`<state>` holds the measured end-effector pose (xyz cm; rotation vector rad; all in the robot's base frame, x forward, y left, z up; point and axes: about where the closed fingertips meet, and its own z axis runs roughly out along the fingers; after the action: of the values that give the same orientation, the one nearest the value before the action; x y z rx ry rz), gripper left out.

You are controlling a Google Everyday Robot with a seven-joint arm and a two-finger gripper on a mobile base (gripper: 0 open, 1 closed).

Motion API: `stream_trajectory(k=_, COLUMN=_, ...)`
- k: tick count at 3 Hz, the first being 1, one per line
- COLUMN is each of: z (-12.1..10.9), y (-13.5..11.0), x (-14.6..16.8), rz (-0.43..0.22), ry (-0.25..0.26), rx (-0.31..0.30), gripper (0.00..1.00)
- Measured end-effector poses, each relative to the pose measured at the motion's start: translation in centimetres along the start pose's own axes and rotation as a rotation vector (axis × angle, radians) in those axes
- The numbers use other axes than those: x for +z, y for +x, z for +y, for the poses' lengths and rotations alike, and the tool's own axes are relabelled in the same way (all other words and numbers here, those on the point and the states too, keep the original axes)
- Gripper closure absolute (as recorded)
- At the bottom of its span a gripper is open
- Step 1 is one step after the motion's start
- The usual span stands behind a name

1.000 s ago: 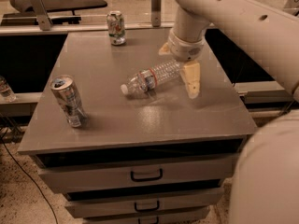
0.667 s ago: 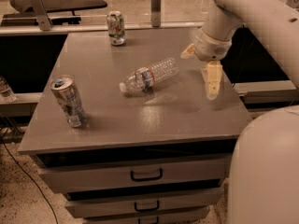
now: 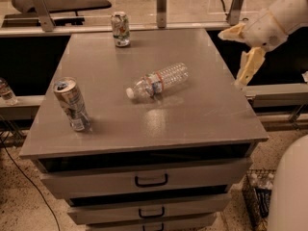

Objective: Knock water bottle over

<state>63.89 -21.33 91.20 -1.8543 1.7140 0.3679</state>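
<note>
The water bottle (image 3: 159,82), clear ribbed plastic with a white cap and a white-and-red label band, lies on its side near the middle of the grey cabinet top (image 3: 202,119), cap toward the front left. My gripper (image 3: 242,54) hangs off the right edge of the cabinet, well to the right of the bottle and apart from it. Its cream fingers (image 3: 250,65) are spread, with nothing between them.
A silver drink can (image 3: 71,104) stands at the front left of the top. A green-and-white printed can (image 3: 120,29) stands at the far edge. Drawers with dark handles (image 3: 151,180) are below. A rail with metal posts (image 3: 161,6) runs behind.
My gripper and arm have moved right and up, from beside the bottle to beyond the cabinet's right edge. The bottle lies on its side throughout, rolled slightly.
</note>
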Motion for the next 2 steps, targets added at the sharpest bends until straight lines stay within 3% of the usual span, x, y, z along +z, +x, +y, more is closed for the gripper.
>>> stream_trajectory(k=1, z=-0.3, y=-5.8, x=-3.9, rz=-0.271, ry=0.09, rx=-0.006, gripper=0.0)
stream_trajectory(k=2, z=-0.1, y=-9.7, x=-4.0, rz=-0.414, ry=0.072, rx=-0.042, gripper=0.0)
